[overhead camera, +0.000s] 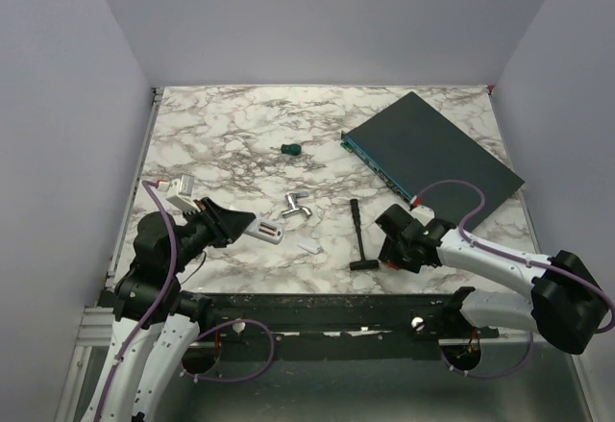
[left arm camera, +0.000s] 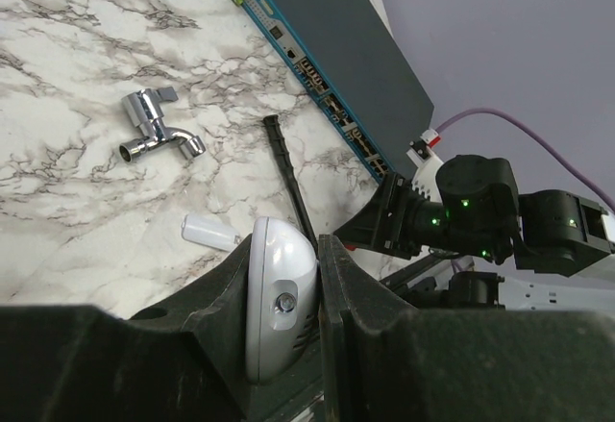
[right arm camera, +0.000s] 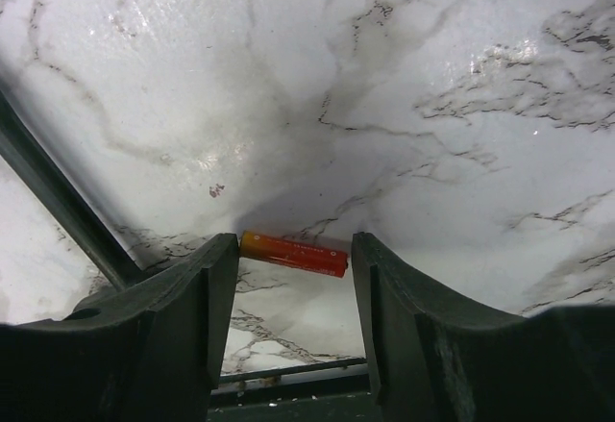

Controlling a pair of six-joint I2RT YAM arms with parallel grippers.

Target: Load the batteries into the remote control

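White remote is pinched in your left tool, lower left in the top view. Your right tool is spread astride the orange battery, which lies on the bench.

The table is white marble with grey veining. The battery is orange-red, the remote white, the box dark teal, the screwdriver green, the tap shiny silver, the tool black.
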